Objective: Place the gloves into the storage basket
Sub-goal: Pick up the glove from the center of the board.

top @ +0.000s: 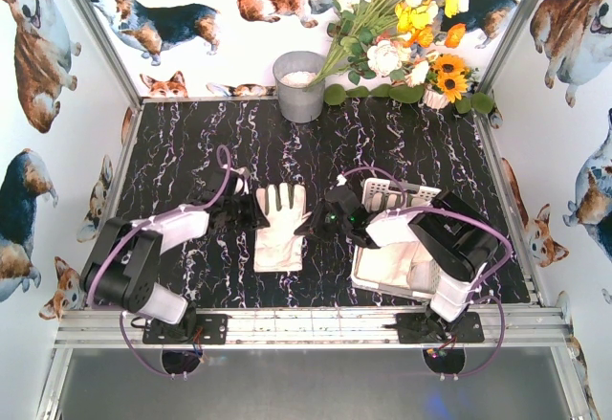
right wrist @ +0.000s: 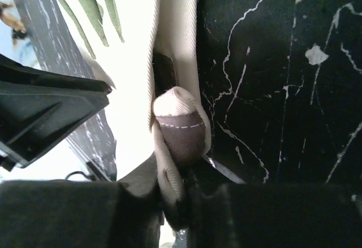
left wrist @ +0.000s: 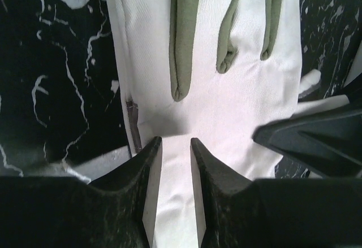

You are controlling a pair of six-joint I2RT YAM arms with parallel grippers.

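Gripping white glove (top: 280, 227) lying on black marbled table (top: 182, 152): holding left claw parted just over its plain fabric, clamping bunched grey-patched tip in right claw (right wrist: 176, 187).

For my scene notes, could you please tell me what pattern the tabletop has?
The tabletop is black marble-patterned with pale veins; clearest in the top external view.

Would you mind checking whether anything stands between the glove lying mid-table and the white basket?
Only the right gripper, its fingers pinching an edge of the cream-white fabric glove, sits between it and the white perforated plastic basket.
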